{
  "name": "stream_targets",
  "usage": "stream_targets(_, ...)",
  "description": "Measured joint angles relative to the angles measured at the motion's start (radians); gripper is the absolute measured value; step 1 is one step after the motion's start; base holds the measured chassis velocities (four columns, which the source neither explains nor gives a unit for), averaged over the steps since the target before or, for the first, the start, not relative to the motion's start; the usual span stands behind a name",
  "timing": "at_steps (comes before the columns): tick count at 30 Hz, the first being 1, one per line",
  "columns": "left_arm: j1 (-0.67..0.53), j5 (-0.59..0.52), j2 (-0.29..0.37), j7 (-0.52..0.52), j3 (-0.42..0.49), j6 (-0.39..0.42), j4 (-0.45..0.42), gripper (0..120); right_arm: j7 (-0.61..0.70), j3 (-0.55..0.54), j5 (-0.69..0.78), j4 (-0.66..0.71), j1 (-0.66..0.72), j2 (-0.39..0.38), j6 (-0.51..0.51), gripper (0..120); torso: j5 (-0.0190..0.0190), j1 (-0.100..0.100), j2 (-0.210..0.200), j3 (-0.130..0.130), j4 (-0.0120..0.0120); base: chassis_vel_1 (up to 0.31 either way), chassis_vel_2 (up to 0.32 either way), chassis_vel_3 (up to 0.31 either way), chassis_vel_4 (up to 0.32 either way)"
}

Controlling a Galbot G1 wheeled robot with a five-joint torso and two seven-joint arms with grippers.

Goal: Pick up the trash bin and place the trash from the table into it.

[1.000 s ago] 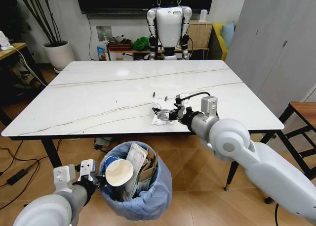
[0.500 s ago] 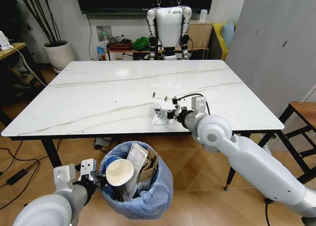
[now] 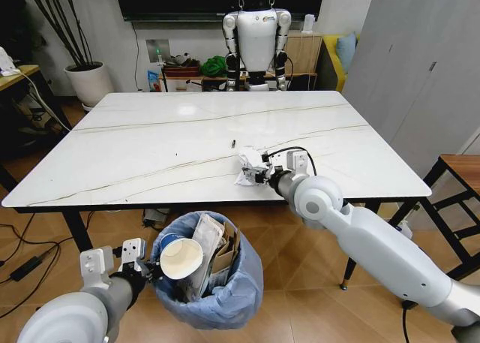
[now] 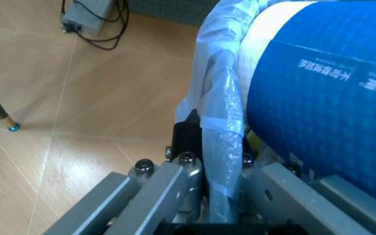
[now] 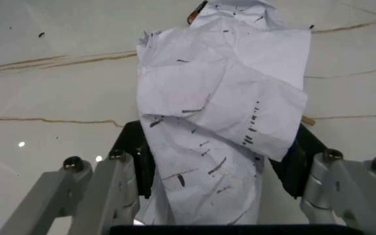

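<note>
— Where are you in the job?
— My left jaws (image 4: 224,196) are clamped on the trash bin (image 3: 206,283) rim, below the bench (image 3: 150,144) edge. My right jaws (image 5: 217,161), half open, straddle the crumpled paper (image 3: 247,172).
— Next?
— I reckon: close, lift, carry it over the bin.

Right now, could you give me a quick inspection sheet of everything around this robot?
Surface: white marble-look table, mostly bare.
Job's things: crumpled white paper on the table near its front edge; trash bin with a blue bag, below the table's edge, holding a paper cup and cardboard.
Clutter: a few small dark scraps on the table.
Grippers: left gripper clamped on the bin's bagged rim; right gripper with jaws either side of the paper, whether closed on it is unclear.
Cables: black leads on the floor.
Surroundings: another robot hanging behind the table, potted plant, wooden stool.
</note>
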Motion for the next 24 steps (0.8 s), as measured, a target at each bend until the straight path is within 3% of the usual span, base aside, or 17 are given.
stream_targets(9,-0.004,-0.003,0.000,0.001,-0.009,0.000,0.001,0,0.000,0.017,0.002,0.051,0.004,-0.017,0.006,21,0.0001,0.000,0.000,0.000,0.0000,0.000,0.000,0.000,0.000)
stream_targets(13,-0.010,-0.008,0.004,0.000,-0.012,0.000,0.009,0,-0.008,0.041,0.043,0.172,0.012,-0.052,0.005,3,0.0000,0.000,0.000,0.000,0.0000,0.000,0.000,0.000,0.000)
stream_targets(24,-0.017,-0.010,0.011,-0.002,-0.011,0.000,0.020,0,-0.037,0.069,0.150,0.417,-0.009,-0.116,-0.020,0,0.0000,0.000,0.000,0.000,0.0000,0.000,0.000,0.000,0.000)
